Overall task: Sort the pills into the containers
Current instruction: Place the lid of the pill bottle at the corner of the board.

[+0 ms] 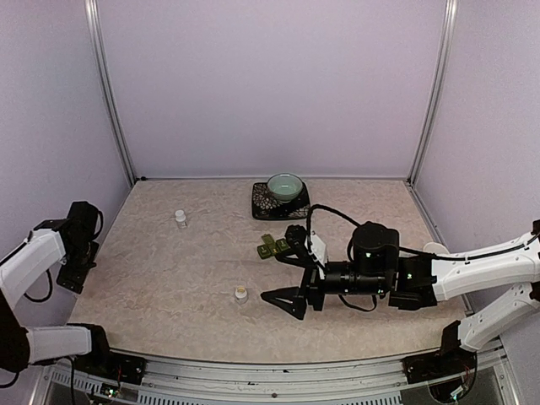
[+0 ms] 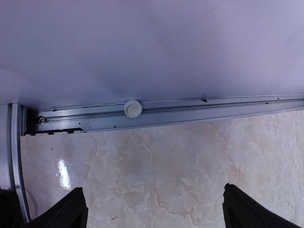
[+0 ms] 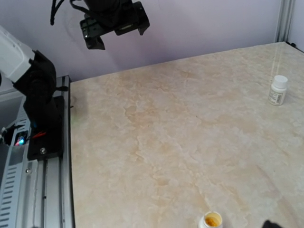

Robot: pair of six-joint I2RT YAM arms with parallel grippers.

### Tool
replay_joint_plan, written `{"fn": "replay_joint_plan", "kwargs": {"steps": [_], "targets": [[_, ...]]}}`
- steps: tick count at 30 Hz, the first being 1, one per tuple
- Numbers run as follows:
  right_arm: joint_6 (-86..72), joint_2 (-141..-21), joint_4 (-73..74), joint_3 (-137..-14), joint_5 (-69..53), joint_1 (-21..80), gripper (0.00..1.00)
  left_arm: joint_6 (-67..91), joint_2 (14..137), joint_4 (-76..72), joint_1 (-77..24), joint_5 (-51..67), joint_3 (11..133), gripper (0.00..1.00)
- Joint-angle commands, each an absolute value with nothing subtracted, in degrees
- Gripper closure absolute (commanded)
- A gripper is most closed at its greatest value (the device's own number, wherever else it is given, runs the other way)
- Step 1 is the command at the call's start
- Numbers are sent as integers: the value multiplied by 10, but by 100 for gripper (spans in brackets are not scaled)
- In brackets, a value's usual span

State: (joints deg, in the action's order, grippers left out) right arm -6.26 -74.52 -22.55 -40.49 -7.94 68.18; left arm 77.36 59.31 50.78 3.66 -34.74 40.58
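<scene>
The containers (image 1: 273, 246), a dark green strip of small compartments, lie at mid-table. My right gripper (image 1: 277, 263) hovers just beside them, jaws wide open and holding nothing; its upper finger is close to the strip. A small open white bottle (image 1: 241, 294) holding yellow pills (image 3: 212, 220) stands left of that gripper. A capped white bottle (image 1: 180, 218) (image 3: 278, 90) stands further back left. My left gripper (image 2: 154, 209) is open over bare table at the far left edge, away from everything.
A teal bowl (image 1: 285, 186) sits on a dark patterned mat (image 1: 263, 202) at the back centre. A metal rail (image 2: 190, 111) with a white round cap (image 2: 133, 108) runs along the wall foot. The left arm (image 3: 38, 95) rises at the table's side.
</scene>
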Motion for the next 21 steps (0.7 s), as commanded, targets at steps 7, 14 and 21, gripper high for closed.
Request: {"fn": "replay_joint_plan", "kwargs": {"steps": [7, 14, 21], "targets": [[-47, -747, -205, -426, -96, 685, 0, 499, 656, 394, 84, -211, 426, 1], [-43, -750, -216, -421, -95, 685, 0, 423, 710, 404, 71, -179, 457, 1], [-66, -766, -202, -419, -54, 684, 0, 421, 675, 354, -24, -161, 454, 1]]}}
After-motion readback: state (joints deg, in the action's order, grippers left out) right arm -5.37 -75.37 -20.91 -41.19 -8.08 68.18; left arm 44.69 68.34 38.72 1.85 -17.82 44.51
